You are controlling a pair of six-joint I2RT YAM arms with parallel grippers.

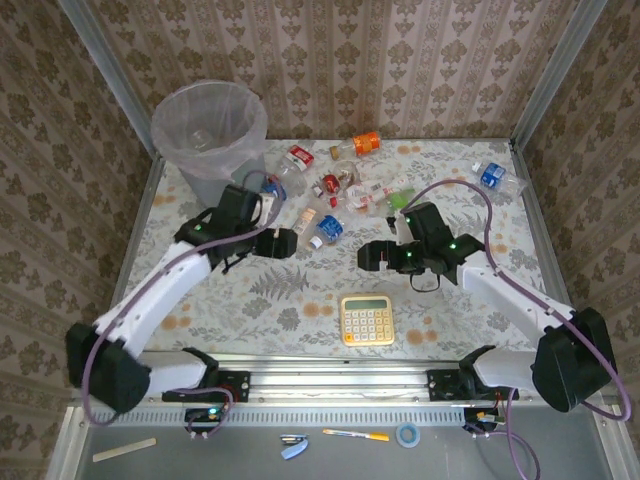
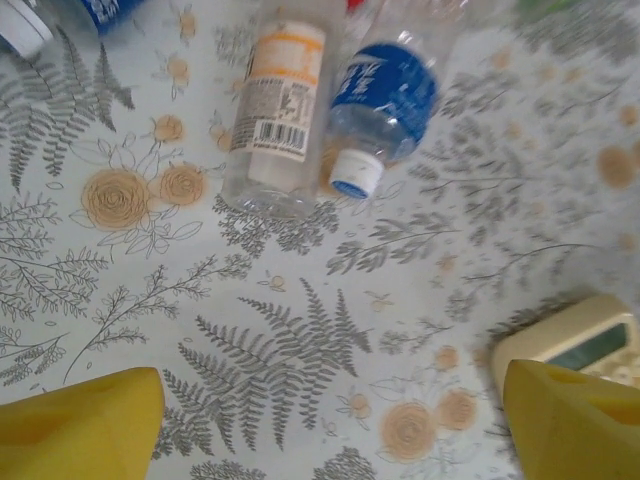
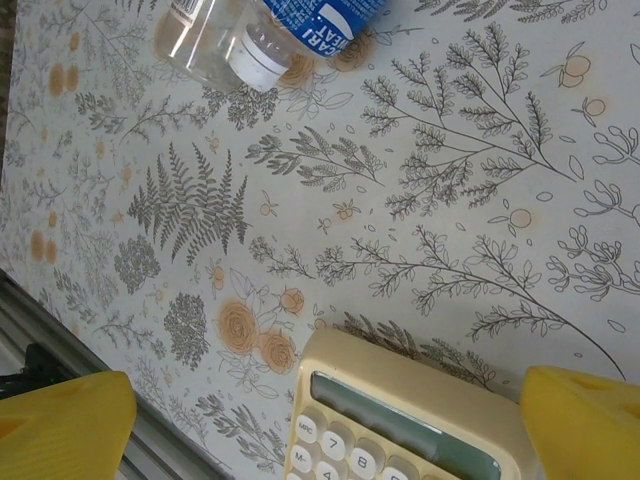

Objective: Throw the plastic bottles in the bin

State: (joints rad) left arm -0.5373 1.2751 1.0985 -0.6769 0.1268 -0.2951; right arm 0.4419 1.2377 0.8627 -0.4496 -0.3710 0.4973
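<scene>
The bin (image 1: pixel 210 125), grey with a whitish liner, stands at the table's back left corner. Several plastic bottles lie across the back of the table, among them an orange one (image 1: pixel 366 142), a red-labelled one (image 1: pixel 300 156) and a blue one (image 1: pixel 490 175). My left gripper (image 1: pixel 285 243) hovers open just short of a white-and-orange labelled bottle (image 2: pixel 275 105) and a blue-labelled bottle (image 2: pixel 380 105). Bare cloth lies between its yellow fingers (image 2: pixel 80 425). My right gripper (image 3: pixel 325 425) is open above the table's middle, nothing between its fingers (image 3: pixel 585 420). A blue-labelled bottle (image 3: pixel 300 25) lies ahead of it.
A yellow calculator (image 1: pixel 367 319) lies near the front edge, under the right gripper (image 1: pixel 372 257) in the right wrist view (image 3: pixel 400 420). Patterned walls close in the table (image 1: pixel 250 290) on three sides. A metal rail runs along the front.
</scene>
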